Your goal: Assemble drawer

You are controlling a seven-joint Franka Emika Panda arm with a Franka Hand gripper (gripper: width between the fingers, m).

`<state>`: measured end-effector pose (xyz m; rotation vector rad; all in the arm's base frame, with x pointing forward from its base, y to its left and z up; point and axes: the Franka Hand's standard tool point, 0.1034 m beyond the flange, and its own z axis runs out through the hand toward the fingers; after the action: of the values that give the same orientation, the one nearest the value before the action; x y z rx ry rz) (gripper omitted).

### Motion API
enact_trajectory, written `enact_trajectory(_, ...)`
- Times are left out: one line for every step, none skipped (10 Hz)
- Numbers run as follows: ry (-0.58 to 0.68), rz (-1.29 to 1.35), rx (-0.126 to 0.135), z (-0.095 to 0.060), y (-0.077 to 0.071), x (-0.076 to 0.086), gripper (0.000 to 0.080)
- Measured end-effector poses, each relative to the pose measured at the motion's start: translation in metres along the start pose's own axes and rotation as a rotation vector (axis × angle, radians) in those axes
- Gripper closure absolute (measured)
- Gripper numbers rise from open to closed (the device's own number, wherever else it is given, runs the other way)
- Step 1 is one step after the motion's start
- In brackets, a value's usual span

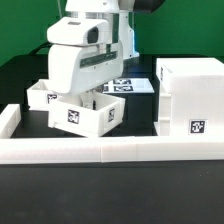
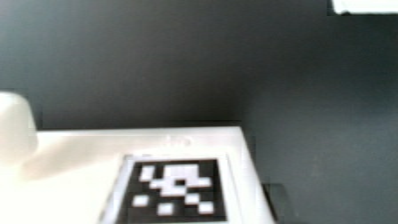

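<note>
My gripper (image 1: 86, 92) hangs over the front knobbed tray (image 1: 88, 113), a white open box with a tag on its front wall, held tilted off the table near the border wall. Its fingertips are hidden at or behind the tray's rim, closed on it. The second tray (image 1: 43, 96) lies just behind, toward the exterior view's left. The tall open-sided case (image 1: 190, 95) stands at the exterior view's right. The wrist view shows a white tagged face (image 2: 169, 185) very close and a rounded white part (image 2: 15, 130). That rounded part is a finger.
The long low white border wall (image 1: 110, 150) runs along the front and turns back at the exterior view's left. The marker board (image 1: 132, 85) lies flat behind the trays. The table is black (image 2: 196, 60).
</note>
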<state>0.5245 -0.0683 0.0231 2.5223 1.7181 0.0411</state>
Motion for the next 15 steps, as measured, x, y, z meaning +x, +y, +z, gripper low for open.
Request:
enact_trajectory(-0.004,-0.060,0.000,0.000,0.000,-0.001,0.0758)
enact_trajectory(-0.009,-0.132,-0.001,0.001,0.000,-0.003,0.0758)
enact_trajectory(-0.012,-0.179,-0.001,0.001,0.000,-0.004,0.0758)
enact_trajectory(-0.015,-0.224,-0.001,0.001,0.000,-0.005,0.0758)
enact_trajectory(-0.018,-0.251,-0.001,0.001,-0.001,-0.005,0.0758)
enact_trajectory(-0.016,-0.252,0.001,0.002,-0.003,-0.001,0.0758)
enact_trajectory(-0.014,-0.262,0.001,0.001,-0.004,0.004,0.0758)
enact_trajectory(-0.018,-0.271,0.023,0.002,-0.008,0.007,0.0758)
enact_trajectory(-0.026,-0.277,0.061,0.003,-0.010,0.008,0.0758)
enact_trajectory(-0.025,-0.273,0.053,0.003,-0.008,0.007,0.0758)
enact_trajectory(-0.031,-0.270,0.077,0.004,-0.011,0.005,0.0758)
enact_trajectory(-0.057,-0.267,0.164,0.002,-0.014,0.001,0.0758)
enact_trajectory(-0.058,-0.265,0.161,0.000,-0.007,0.004,0.0758)
enact_trajectory(-0.052,-0.272,0.152,0.000,-0.009,0.010,0.0758)
enact_trajectory(-0.049,-0.279,0.155,0.001,-0.011,0.014,0.0758)
